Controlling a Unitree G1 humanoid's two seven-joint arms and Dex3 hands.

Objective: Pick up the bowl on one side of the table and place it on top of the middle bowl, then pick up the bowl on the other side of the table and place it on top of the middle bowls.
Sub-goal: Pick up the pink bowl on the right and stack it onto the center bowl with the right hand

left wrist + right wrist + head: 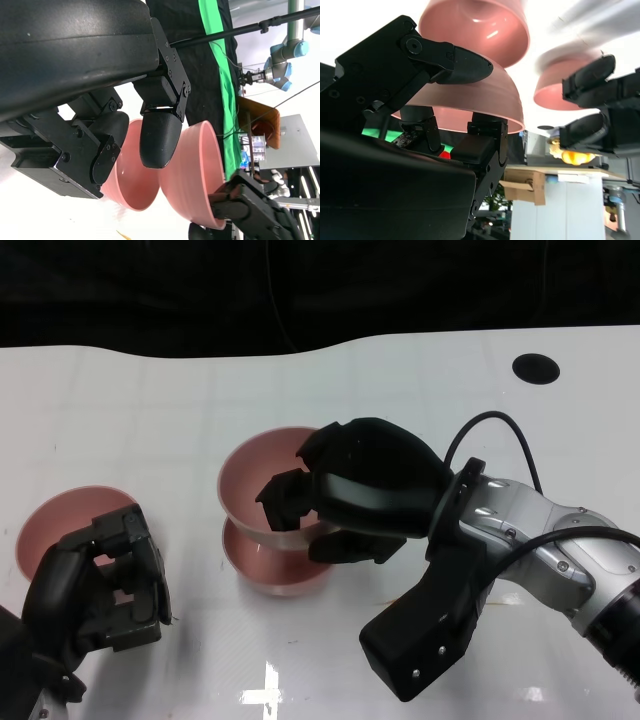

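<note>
While right hand [300, 498] grips upper bowl [262, 472]; no writing legible.

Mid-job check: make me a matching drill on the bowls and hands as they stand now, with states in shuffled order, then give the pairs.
Things:
1. held bowl
2. middle bowl
3. left bowl
4. left hand

States:
A. sits on the table directly under another bowl
B. gripped at its rim by the right hand
C. holds nothing, next to a bowl
D. on the table at the left, partly hidden by a hand

Pairs: 1-B, 2-A, 3-D, 4-C
</note>
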